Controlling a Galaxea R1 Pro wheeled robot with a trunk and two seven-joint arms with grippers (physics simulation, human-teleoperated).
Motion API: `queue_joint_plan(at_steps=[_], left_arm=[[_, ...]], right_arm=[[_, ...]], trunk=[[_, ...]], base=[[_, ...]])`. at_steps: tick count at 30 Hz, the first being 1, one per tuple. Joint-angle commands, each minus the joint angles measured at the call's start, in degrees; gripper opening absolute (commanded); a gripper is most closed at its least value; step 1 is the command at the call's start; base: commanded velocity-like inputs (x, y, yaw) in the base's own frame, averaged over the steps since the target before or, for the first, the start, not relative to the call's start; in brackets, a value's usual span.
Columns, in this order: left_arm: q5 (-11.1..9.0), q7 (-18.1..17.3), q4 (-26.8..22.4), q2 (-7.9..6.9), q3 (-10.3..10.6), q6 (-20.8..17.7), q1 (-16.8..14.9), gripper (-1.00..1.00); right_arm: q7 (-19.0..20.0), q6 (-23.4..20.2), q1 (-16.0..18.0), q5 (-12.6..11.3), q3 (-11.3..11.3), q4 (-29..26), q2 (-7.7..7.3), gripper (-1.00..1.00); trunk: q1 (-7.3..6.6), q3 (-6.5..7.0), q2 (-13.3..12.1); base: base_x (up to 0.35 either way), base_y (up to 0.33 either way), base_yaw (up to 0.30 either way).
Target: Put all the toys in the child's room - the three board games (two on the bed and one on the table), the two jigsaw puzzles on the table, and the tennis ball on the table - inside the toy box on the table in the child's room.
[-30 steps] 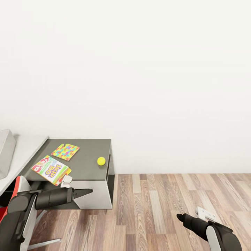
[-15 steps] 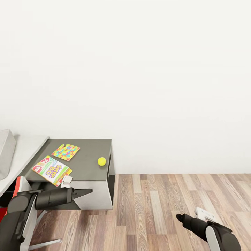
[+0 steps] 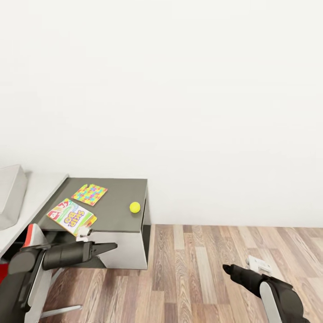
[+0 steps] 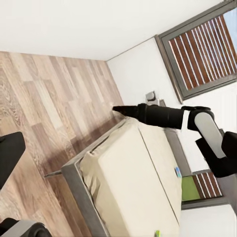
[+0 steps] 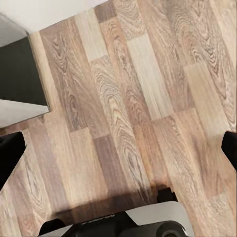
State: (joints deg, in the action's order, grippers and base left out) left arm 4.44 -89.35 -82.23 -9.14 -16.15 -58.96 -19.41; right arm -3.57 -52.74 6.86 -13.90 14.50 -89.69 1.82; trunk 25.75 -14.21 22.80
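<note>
On the dark grey lower section of the table [image 3: 117, 215] lie a jigsaw puzzle [image 3: 89, 194], the SKIP-BO board game [image 3: 72, 216] and the tennis ball [image 3: 134, 207]. The toy box [image 3: 11, 195] stands on the pale table top at the far left, cut by the frame edge. My left gripper [image 3: 106, 246] hovers open in front of the cabinet, below the SKIP-BO box. Out over the wood floor my right gripper [image 3: 228, 269] is open and empty; its fingers [image 5: 11, 159] stand far apart. The left wrist view shows the bed [image 4: 133, 182] with a small blue box [image 4: 177, 171] on it.
A red and white chair [image 3: 32, 235] sits tucked against the table beside my left arm. White wall runs behind the table. Brown plank floor [image 3: 193, 269] spreads to the right of the cabinet. A window with brown slats [image 4: 202, 54] is beyond the bed.
The whole head view has shifted a little, so the table's things sit slightly further right. My right gripper has edged up and left. Nothing was grasped or released.
</note>
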Motion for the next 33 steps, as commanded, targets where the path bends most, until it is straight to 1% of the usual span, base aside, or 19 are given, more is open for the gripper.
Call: queue_joint_plan(at_steps=[1,2,4,7,8,9,10,11,13,14,15,16,18,20,21,25,30,33], left_arm=[[0.5,-0.5,0.0,0.0,0.0,-0.5,-0.1,1.0],[0.6,-0.5,0.0,0.0,0.0,-0.4,0.0,1.0],[0.7,-0.5,0.0,0.0,-0.1,-0.3,0.0,1.0],[0.9,-0.4,0.0,0.0,-0.1,-0.2,-0.1,1.0],[0.9,-0.4,0.0,0.0,-0.1,-0.2,0.0,1.0],[0.9,-0.4,0.0,0.02,-0.1,-0.2,0.0,1.0],[0.9,-0.3,0.0,0.03,-0.1,-0.2,0.0,1.0],[0.9,-0.2,0.1,0.1,0.0,-0.1,0.0,1.0],[1.0,-0.2,0.1,0.16,0.1,-0.1,0.0,1.0],[1.0,-0.1,0.1,0.2,0.1,-0.1,0.0,1.0],[1.0,-0.1,0.1,0.21,0.2,-0.1,0.0,1.0],[1.0,-0.1,0.1,0.23,0.2,-0.1,0.0,1.0],[0.9,-0.2,0.1,0.24,0.3,-0.1,0.0,1.0],[0.9,-0.2,0.1,0.22,0.3,-0.1,-0.1,1.0],[1.0,-0.1,0.1,0.2,0.3,-0.1,0.0,1.0],[0.9,-0.2,0.1,0.26,0.4,-0.1,-0.1,1.0],[0.8,-0.3,0.1,0.3,0.4,-0.1,0.0,1.0],[0.8,-0.6,0.1,0.17,0.2,-0.1,0.0,1.0]], right_arm=[[-0.2,1.4,1.2,-0.6,-0.1,-0.1,-0.03,1.0],[0.0,2.1,1.7,-0.6,-0.3,-0.1,-0.05,1.0],[0.6,3.7,3.1,-0.5,-1.4,-0.2,-0.13,1.0],[1.4,5.6,4.3,-0.2,-4.2,0.3,-0.2,1.0],[1.5,6.2,4.5,-0.1,-4.7,0.4,-0.19,1.0],[1.7,7.7,4.7,0.0,-5.7,1.1,-0.19,1.0],[1.7,8.7,4.8,0.1,-6.1,1.6,-0.16,1.0],[1.8,10.7,5.0,0.2,-6.8,3.0,-0.14,1.0],[1.8,12.9,5.1,0.3,-7.4,4.9,-0.18,1.0],[1.8,15.0,5.5,0.5,-7.7,7.4,-0.27,1.0],[1.8,16.0,5.9,0.6,-7.9,8.8,-0.35,1.0],[1.8,17.7,6.9,0.8,-8.1,11.3,-0.58,1.0],[1.8,18.8,7.8,0.9,-8.2,13.3,-0.89,1.0],[1.9,19.8,8.6,1.0,-8.4,15.0,-1.71,1.0],[1.9,20.1,8.9,1.0,-8.5,15.5,-2.35,1.0],[1.9,20.6,9.2,0.9,-8.7,15.8,-3.02,1.0],[2.0,20.9,9.2,0.7,-8.9,16.0,-3.21,1.0],[2.3,21.0,9.2,0.8,-9.0,15.9,-3.07,1.0]], trunk=[[0.03,-0.06,0.1],[0.03,-0.01,0.1],[0.03,0.1,0.1],[0.03,0.3,0.1],[0.03,0.37,0.1],[0.03,0.44,0.1],[0.03,0.5,0.1],[0.03,0.57,0.1],[0.03,0.71,0.1],[0.03,0.78,0.1],[0.03,0.85,0.1],[0.03,0.92,0.1],[0.03,1.06,0.1],[0.03,1.2,0.1],[0.03,1.26,0.1],[0.03,1.54,0.1],[0.03,1.89,0.1],[0.03,2.1,0.1]], base=[[0.0,0.0,0.215],[0.0,0.0,0.214],[0.0,0.0,0.212],[0.0,0.0,0.21],[0.0,0.0,0.21],[0.0,0.0,0.209],[0.0,0.0,0.209],[0.0,0.0,0.209],[0.0,0.0,0.209],[0.0,0.0,0.209],[0.0,0.0,0.209],[0.0,0.0,0.209],[0.0,0.0,0.209],[0.0,0.0,0.209],[0.0,0.0,0.209],[0.0,0.0,0.209],[0.0,0.0,0.209],[0.0,0.0,0.209]])
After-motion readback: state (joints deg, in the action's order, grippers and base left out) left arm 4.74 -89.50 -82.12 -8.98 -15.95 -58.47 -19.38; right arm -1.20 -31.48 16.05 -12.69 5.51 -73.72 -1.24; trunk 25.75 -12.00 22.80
